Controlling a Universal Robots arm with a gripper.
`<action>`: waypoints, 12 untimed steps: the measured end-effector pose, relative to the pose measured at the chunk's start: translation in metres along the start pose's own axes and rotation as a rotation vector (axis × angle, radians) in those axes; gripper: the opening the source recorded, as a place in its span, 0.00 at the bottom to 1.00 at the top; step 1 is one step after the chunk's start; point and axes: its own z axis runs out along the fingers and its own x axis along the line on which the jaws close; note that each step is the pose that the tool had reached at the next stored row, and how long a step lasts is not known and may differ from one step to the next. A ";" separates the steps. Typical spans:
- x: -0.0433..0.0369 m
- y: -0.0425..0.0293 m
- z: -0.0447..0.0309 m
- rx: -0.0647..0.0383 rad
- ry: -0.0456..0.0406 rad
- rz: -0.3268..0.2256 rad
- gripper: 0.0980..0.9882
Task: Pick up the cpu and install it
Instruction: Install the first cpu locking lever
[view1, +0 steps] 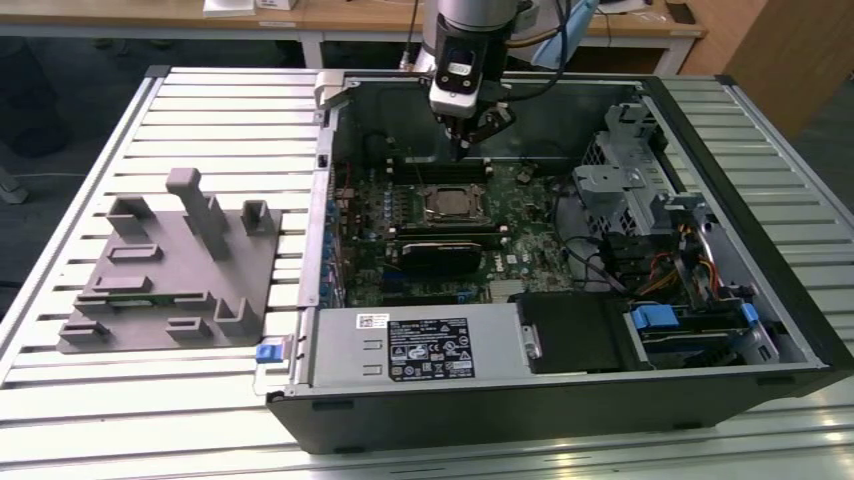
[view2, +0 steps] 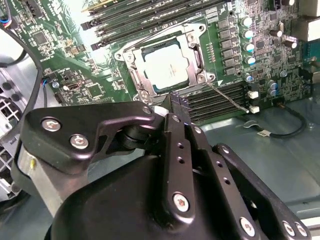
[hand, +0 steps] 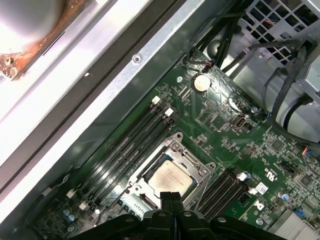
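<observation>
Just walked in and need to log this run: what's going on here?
A robot arm is working inside an open computer case on a slatted table. Its hand hangs above the motherboard, empty and shut, just over the socket. The cpu already lies in the socket, seen in both wrist views. A grey fixture sits beside the case on the exterior view's left.

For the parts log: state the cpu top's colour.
Pale silvery-white, clearest in the second wrist view: cpu.

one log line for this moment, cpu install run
cpu: seated in socket | gripper: shut, empty, above socket edge | case: open
</observation>
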 end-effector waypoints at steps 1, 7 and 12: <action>0.0000 0.0000 0.0000 0.000 0.0001 -0.007 0.01; 0.0000 0.0000 0.0000 0.000 0.0007 -0.046 0.01; 0.0000 0.0000 0.0000 -0.001 0.0012 -0.081 0.01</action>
